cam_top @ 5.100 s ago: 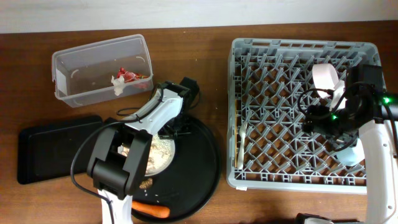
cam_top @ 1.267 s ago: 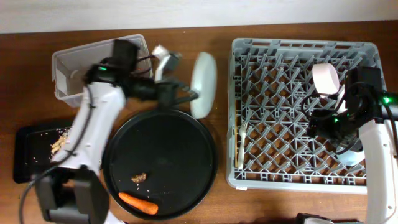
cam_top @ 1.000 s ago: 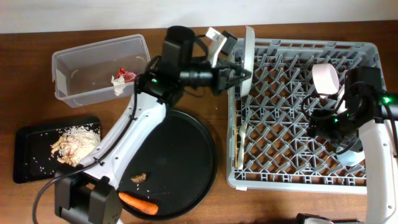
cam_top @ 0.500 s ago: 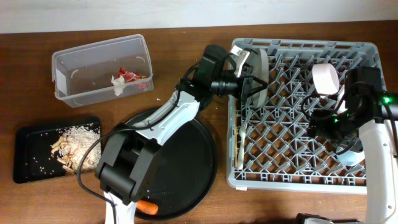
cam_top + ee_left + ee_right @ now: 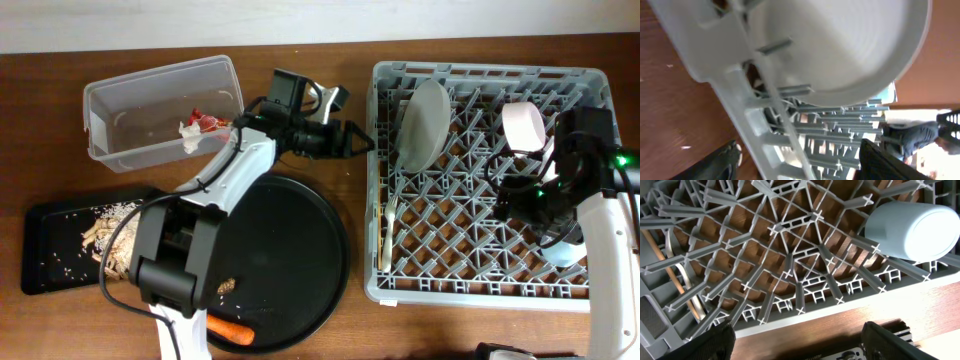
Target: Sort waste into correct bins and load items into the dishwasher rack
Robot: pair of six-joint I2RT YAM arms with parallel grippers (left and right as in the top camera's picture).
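Left gripper (image 5: 364, 140): fingers spread, nothing between them; it hovers just beside the left wall of the dishwasher rack (image 5: 372, 250), pointing at the plate.
White plate (image 5: 423, 123): stands on edge among the pegs in the rack's back-left part, leaning; apart from the left gripper. In the left wrist view its underside fills the top of the picture above the rack wall.
Right gripper (image 5: 800, 337): fingers wide apart and empty, over the front-right part of the rack.
Pale blue cup (image 5: 917, 230): lies on the rack lattice near the front-right corner, beside the right gripper.
Pink-white bowl (image 5: 525, 125): on edge in the rack's back-right part.
White fork (image 5: 388, 235): lies along the rack's left side.
Clear tub (image 5: 100, 125): holds the red wrapper (image 5: 206, 121) and white scraps (image 5: 188, 136).
Flat black tray (image 5: 45, 275): carries the rice-and-pasta scraps (image 5: 105, 235).
Round black tray (image 5: 290, 250): the brown bit (image 5: 225, 285) and the carrot (image 5: 235, 330) lie near its front edge.
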